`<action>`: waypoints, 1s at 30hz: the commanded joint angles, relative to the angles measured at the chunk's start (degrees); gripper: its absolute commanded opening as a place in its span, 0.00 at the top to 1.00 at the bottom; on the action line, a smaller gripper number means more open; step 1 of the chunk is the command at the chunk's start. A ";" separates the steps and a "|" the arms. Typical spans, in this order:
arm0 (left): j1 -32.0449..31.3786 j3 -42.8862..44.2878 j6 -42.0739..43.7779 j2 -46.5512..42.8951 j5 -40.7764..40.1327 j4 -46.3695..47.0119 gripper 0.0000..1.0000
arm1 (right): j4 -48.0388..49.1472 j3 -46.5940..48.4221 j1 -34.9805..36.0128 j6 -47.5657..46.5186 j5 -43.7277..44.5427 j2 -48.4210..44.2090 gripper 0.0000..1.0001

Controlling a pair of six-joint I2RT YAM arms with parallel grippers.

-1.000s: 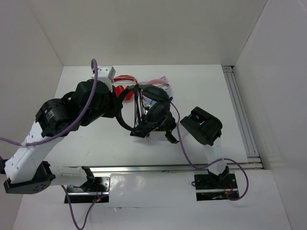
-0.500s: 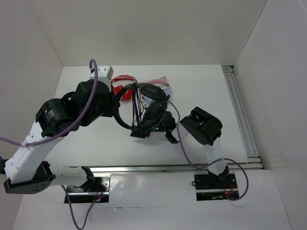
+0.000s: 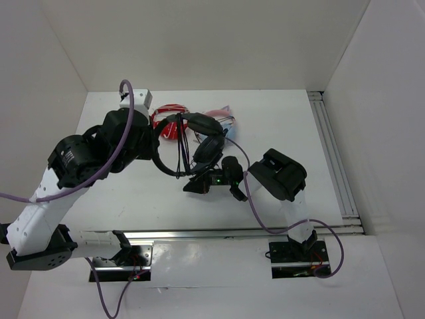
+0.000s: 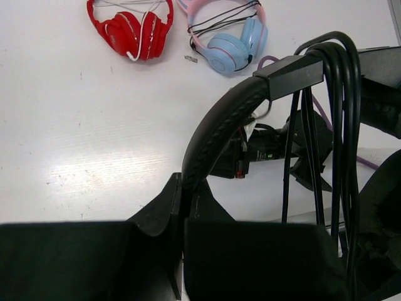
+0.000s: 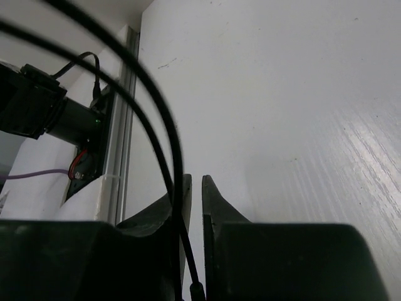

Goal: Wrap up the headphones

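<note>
The black headphones (image 3: 202, 133) hang above the table, and my left gripper (image 3: 158, 143) is shut on their headband (image 4: 219, 125). Several loops of the thin black cable (image 4: 338, 94) hang over the headband near an earcup. From there strands of the cable (image 3: 183, 149) run down to my right gripper (image 3: 190, 187), low in front of the headphones. In the right wrist view the right gripper (image 5: 195, 180) has its jaws nearly together, with the cable (image 5: 166, 144) running into the narrow gap. The boom mic is not visible.
Red-and-white headphones (image 4: 131, 28) and light-blue headphones with a pink headband (image 4: 229, 41) lie on the table at the back, behind the black pair. A metal rail (image 3: 335, 159) runs along the right side and another (image 3: 232, 232) along the front edge.
My left gripper has carried the headphones back and to the left. The earcup has moved away from my right gripper, which stays low holding the cable, its wrist turned.
</note>
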 commanded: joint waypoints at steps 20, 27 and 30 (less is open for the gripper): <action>28.99 -4.31 -1.59 6.55 -0.86 9.28 1.00 | -34.42 -6.56 21.84 -9.74 42.33 -30.34 1.00; 30.84 -18.35 -2.72 8.40 -5.07 10.43 1.00 | -62.49 6.79 32.39 -17.57 53.68 -41.70 1.00; 30.84 -22.93 -0.55 7.70 -4.21 11.99 1.00 | -73.80 14.61 34.42 -22.64 60.87 -45.66 1.00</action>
